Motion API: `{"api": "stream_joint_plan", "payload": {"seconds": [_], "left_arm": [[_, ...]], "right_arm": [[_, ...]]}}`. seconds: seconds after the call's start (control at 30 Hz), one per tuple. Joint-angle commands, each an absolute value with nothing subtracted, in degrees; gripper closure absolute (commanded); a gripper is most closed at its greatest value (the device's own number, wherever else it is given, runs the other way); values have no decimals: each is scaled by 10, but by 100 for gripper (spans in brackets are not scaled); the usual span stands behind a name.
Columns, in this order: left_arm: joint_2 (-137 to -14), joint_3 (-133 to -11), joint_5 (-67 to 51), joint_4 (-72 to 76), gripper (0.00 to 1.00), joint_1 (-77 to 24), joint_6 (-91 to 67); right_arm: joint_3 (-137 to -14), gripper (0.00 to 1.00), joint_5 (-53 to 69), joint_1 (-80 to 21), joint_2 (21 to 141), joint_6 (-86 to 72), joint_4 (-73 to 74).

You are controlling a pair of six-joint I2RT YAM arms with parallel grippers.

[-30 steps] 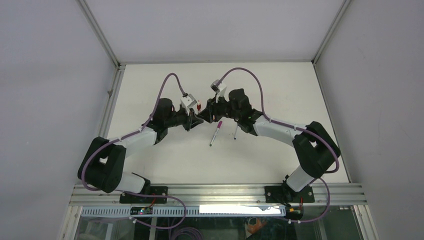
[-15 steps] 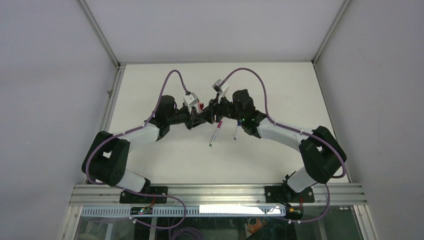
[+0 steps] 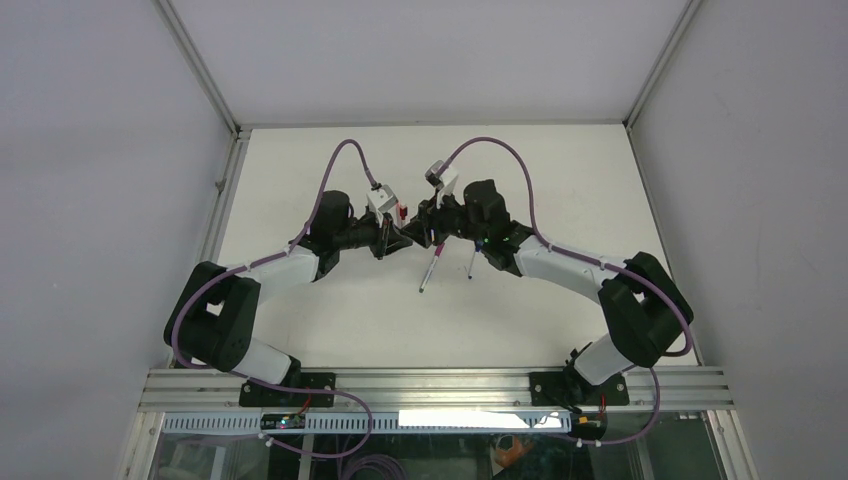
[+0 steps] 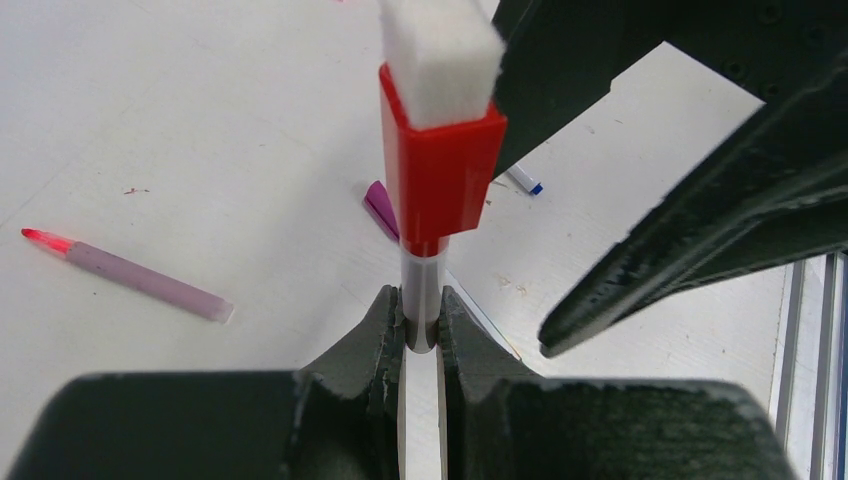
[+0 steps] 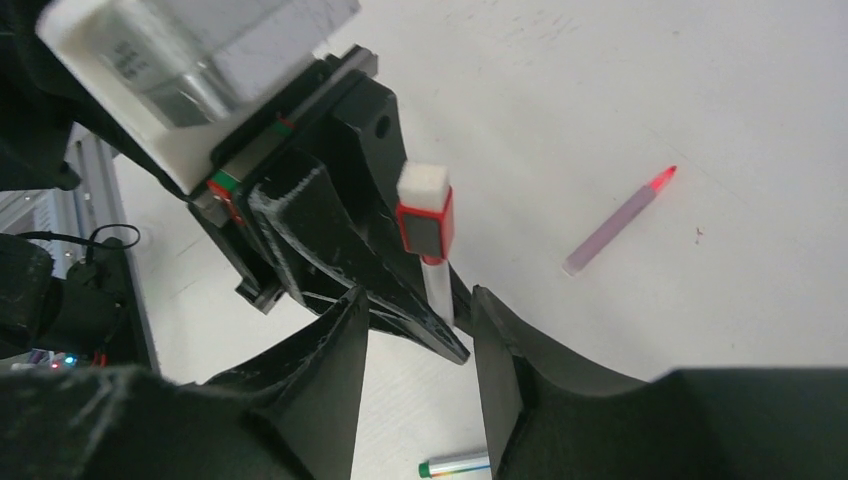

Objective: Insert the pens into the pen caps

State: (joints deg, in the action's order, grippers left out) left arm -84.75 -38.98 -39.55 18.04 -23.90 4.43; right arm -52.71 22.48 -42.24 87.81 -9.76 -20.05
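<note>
**Capping stage, mid-task.** Left of centre in the overhead view, the left tool is closed on the pale barrel of an upright pen. The left wrist view shows both fingers pinching it just below a red cap, whose white end block sits at the top of the frame. The cap appears seated over the pen's end, so this pairing is judged done or nearly so.

To the right, the right tool stands part open and grasps nothing, its fingers flanking the barrel without visible contact. The next move probably calls for one of two things: a short axial press on the cap if it is not fully home, or setting the capped pen down and fetching another.

Loose on the worktop:
- a pinkish pen with a red tip, uncapped, at the left of the left wrist view;
- a pen with a magenta end and a slimmer pen, lying just below the two tools in the overhead view.

The worktop is white, matt and faintly scuffed. Plain pale grey walls enclose it on three sides. An aluminium rail carrying the arm bases runs along the bottom.
</note>
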Motion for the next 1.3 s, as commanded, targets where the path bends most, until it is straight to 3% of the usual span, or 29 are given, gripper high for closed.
{"api": "stream_joint_plan", "payload": {"seconds": [0.0,0.37,0.5,0.93,1.0,1.13,1.27], "left_arm": [[-848,-407,-417,202,100,-237,46],[-855,-409,-420,201,100,-237,44],[-856,-410,-421,201,100,-237,43],[-859,-410,-425,200,100,-237,44],[-860,-410,-425,201,100,-237,44],[-860,-410,-424,200,100,-237,44],[-859,-410,-423,198,100,-237,46]], "right_arm": [[-552,56,178,-424,849,-65,-171],[-538,55,205,-422,835,-68,-249],[-539,49,193,-422,838,-68,-267],[-568,52,187,-422,886,-71,-286],[-573,56,194,-422,892,-73,-287],[-579,82,199,-422,902,-75,-287],[-578,100,200,-422,905,-76,-288]]}}
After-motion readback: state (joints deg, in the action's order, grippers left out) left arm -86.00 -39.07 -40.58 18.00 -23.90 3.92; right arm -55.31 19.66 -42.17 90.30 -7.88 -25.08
